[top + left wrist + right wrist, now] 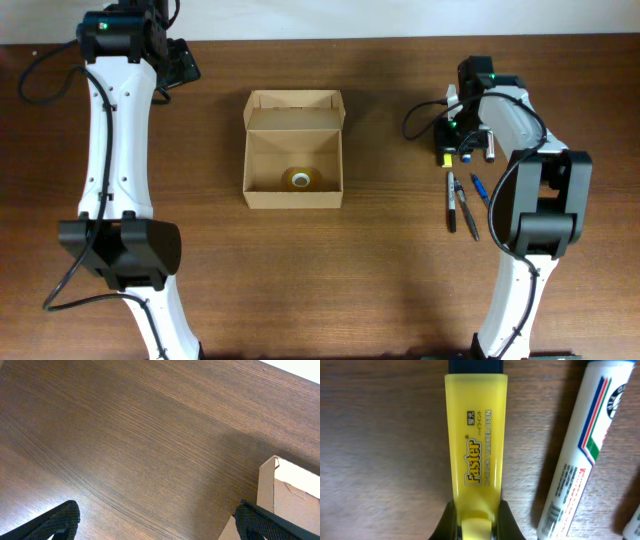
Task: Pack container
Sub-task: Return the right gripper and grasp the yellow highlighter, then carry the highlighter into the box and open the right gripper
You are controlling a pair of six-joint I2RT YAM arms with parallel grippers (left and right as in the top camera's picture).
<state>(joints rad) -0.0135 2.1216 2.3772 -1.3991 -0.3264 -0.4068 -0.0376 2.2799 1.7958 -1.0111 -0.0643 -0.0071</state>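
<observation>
A: Left side first; what's there?

B: The left gripper (157,512), upper left of the overhead frame, hangs over the table (125,435), fingers wide and empty; the container (293,150) sits open at centre, flap folded back, a tape roll (298,178) inside.

A: And to the right?

B: The right gripper (476,521) pinches a yellow highlighter (476,445) lying on the wood; a white marker (580,455) lies just beside it; loose pens (452,205) wait lower right; I'd judge the packing barely begun.
</observation>
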